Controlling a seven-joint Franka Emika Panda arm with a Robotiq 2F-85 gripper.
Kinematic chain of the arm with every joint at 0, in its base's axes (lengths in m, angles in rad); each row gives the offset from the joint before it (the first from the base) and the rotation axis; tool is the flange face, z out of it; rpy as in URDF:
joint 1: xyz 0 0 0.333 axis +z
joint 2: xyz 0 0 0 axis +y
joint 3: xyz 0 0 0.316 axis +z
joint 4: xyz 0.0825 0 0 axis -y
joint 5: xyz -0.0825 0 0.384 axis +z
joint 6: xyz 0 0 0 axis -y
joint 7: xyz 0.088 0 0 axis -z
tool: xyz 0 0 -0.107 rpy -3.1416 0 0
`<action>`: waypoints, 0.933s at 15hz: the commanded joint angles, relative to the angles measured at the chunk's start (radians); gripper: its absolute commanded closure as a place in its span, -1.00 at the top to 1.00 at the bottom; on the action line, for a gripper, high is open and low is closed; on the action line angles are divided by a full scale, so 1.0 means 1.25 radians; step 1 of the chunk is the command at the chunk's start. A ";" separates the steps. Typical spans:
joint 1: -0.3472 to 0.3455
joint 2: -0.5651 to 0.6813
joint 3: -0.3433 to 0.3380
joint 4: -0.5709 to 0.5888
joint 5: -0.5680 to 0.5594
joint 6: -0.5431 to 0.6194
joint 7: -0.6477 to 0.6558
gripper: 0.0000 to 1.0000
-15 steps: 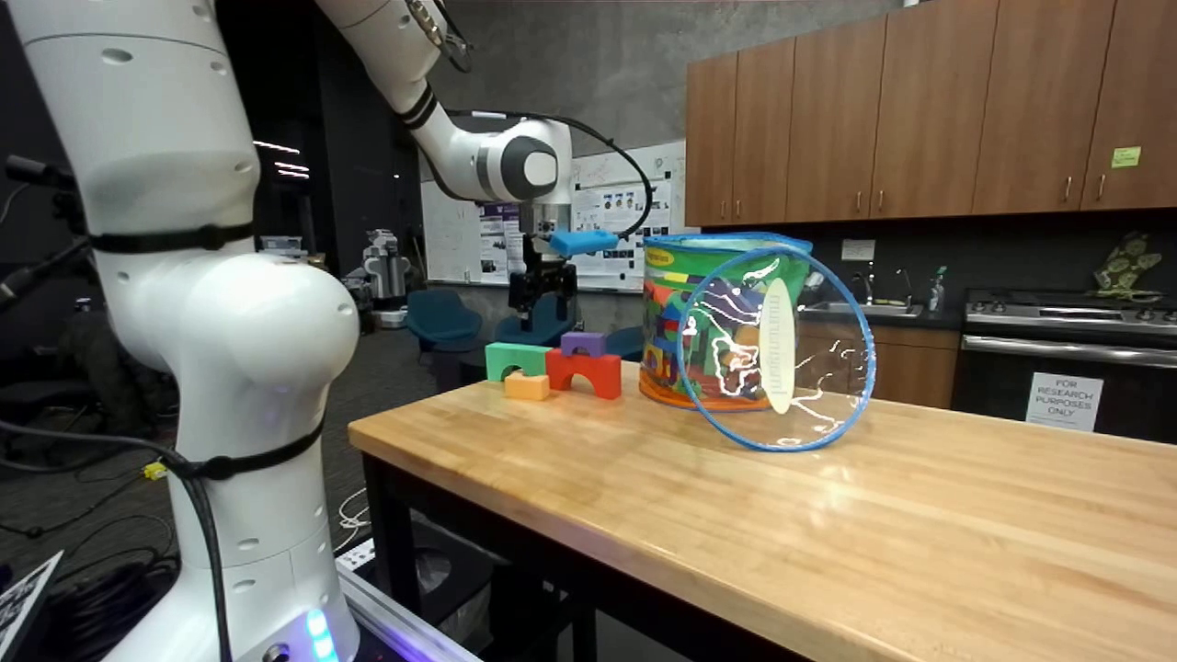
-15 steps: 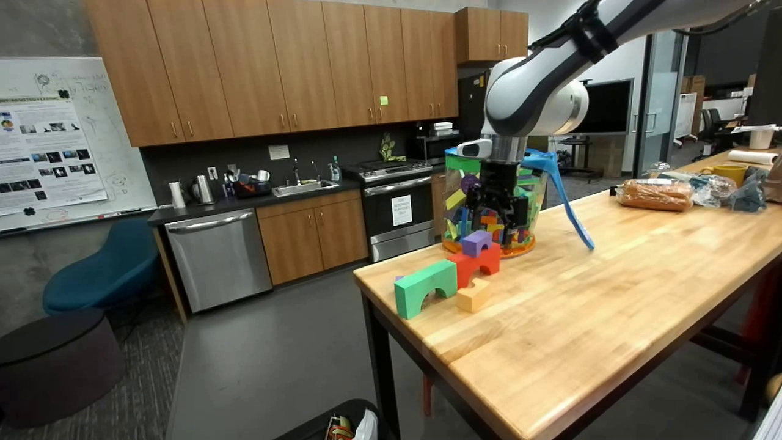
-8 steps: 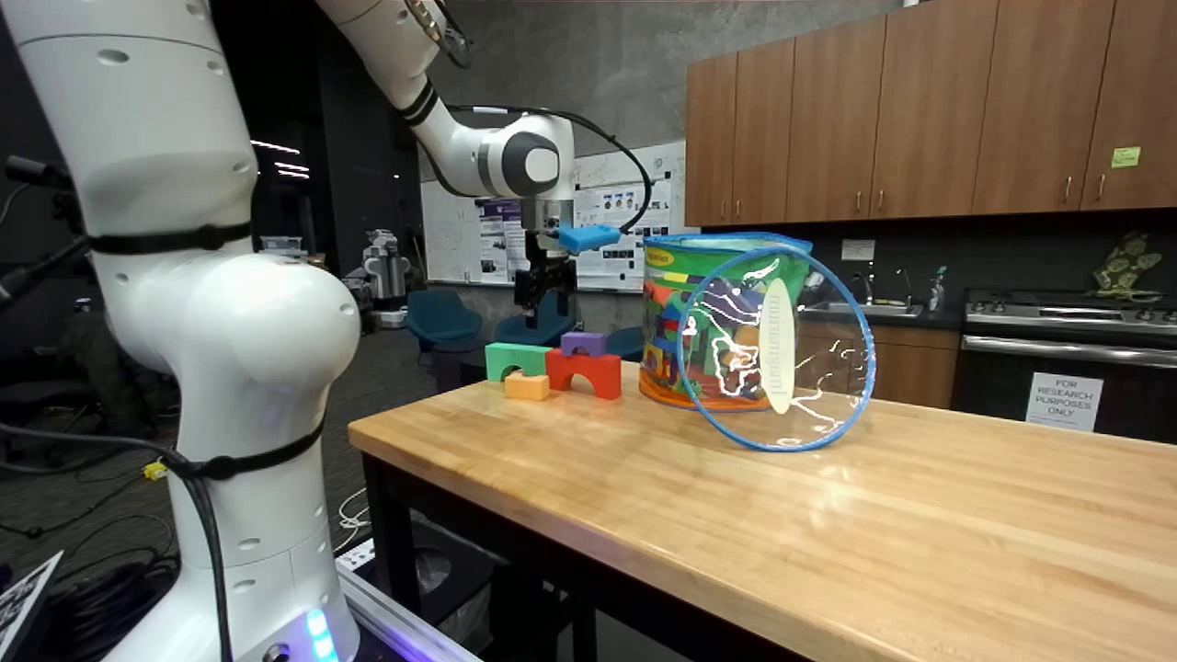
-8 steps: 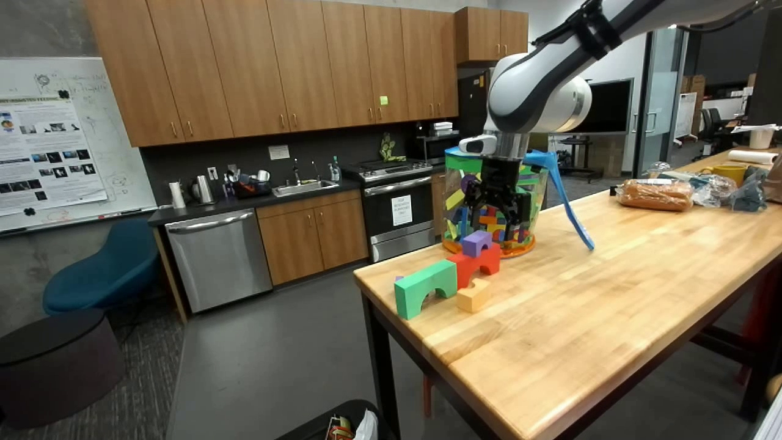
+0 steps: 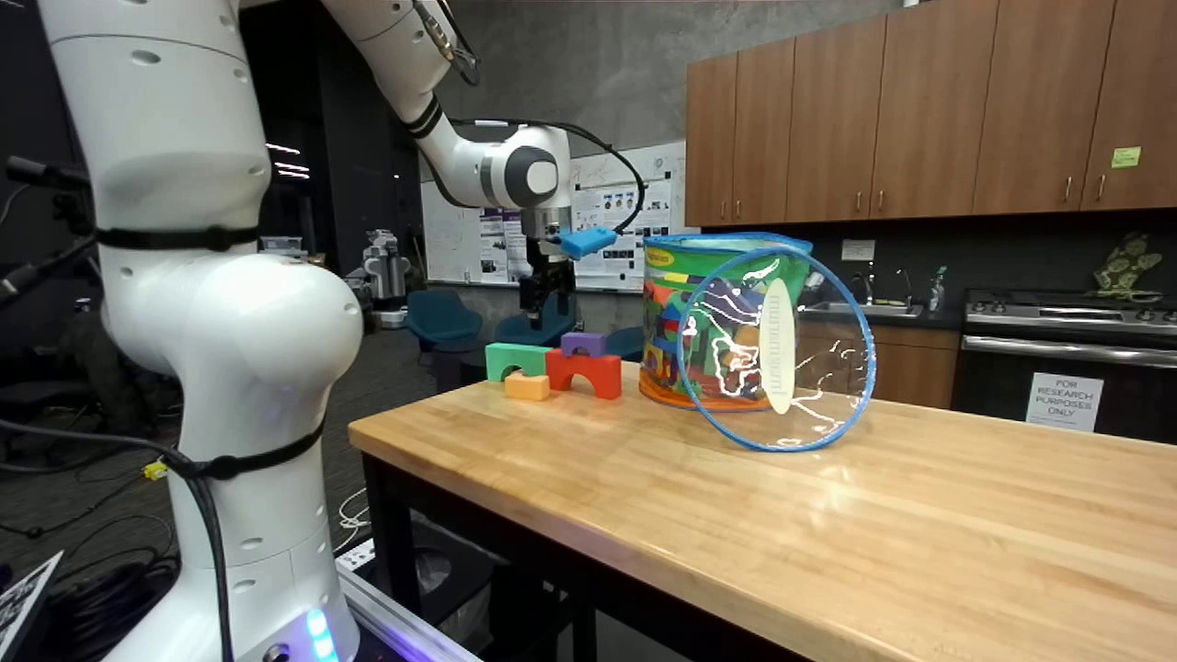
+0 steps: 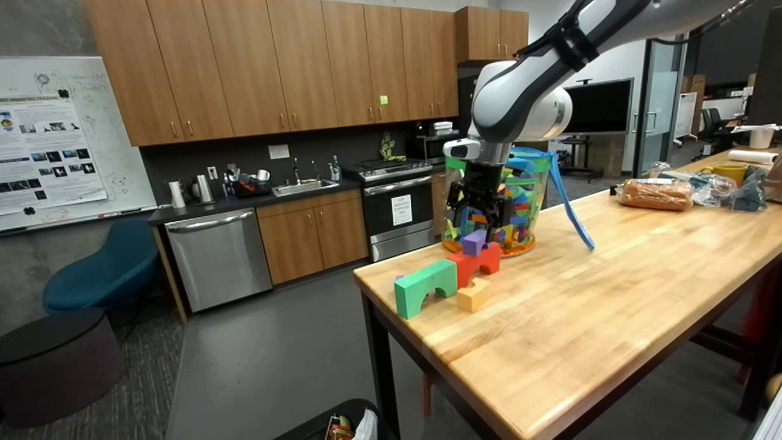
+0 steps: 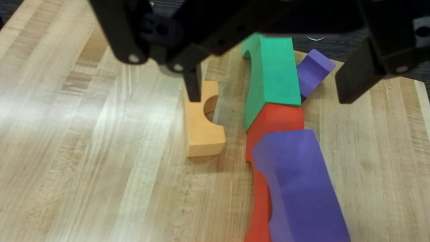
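wrist view: the tool (image 7: pixel 270 101) hangs wide and empty above the surface (image 7: pixel 117 174), where the purple arch block (image 7: pixel 302 181) rests on the red arch block (image 7: pixel 280 117) beside the green arch block (image 7: pixel 280 70). any descent is best slow, fingers (image 7: pixel 193 85) clear of the orange arch block (image 7: pixel 201 134).

White arm (image 5: pixel 234 317), black straps (image 5: pixel 175 240), black end effector (image 7: pixel 269 96)

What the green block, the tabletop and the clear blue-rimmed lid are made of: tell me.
Green block: probably foam, perhaps painted wood; matte, evenly colored, with no grain showing.
Tabletop: wood, apparently varnished; joined strips with grain, and glossy reflections.
Clear blue-rimmed lid: likely flexible plastic; see-through, with bright wrinkled glints.
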 commanded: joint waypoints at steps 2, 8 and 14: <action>-0.011 0.060 0.006 0.060 -0.068 -0.003 -0.012 1.00; -0.034 0.105 0.003 0.100 -0.150 0.000 -0.009 1.00; -0.047 0.129 0.006 0.119 -0.172 -0.010 0.000 0.03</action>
